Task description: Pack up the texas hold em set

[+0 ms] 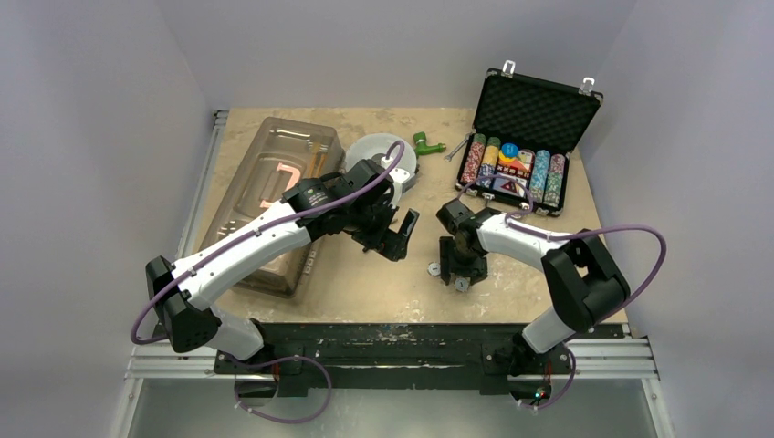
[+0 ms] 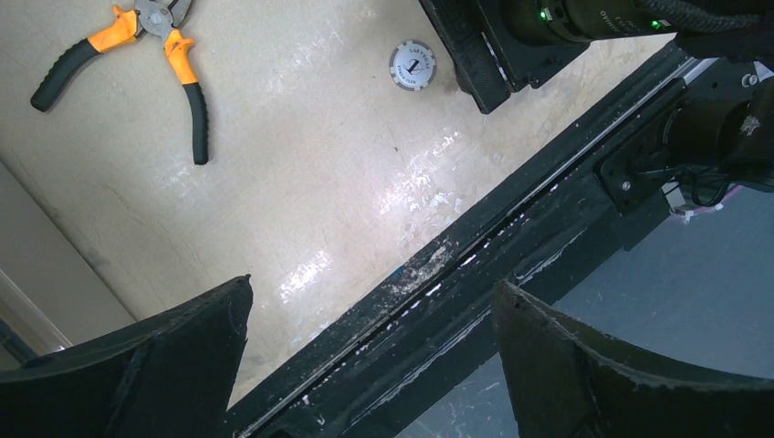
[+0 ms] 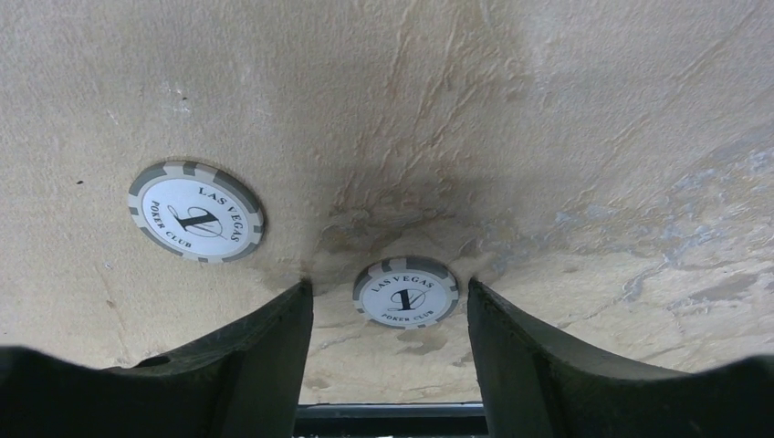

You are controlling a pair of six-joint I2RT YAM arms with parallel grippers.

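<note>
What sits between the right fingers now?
A grey-white chip lying flat on the table, not yet gripped by the fingers; the right wrist view shows it.

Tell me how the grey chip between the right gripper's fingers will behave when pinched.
The chip lies flat on the table, so its thin edge probably gives little grip. It looks rigid, likely light. Tipped on edge, its round shape could roll.
</note>
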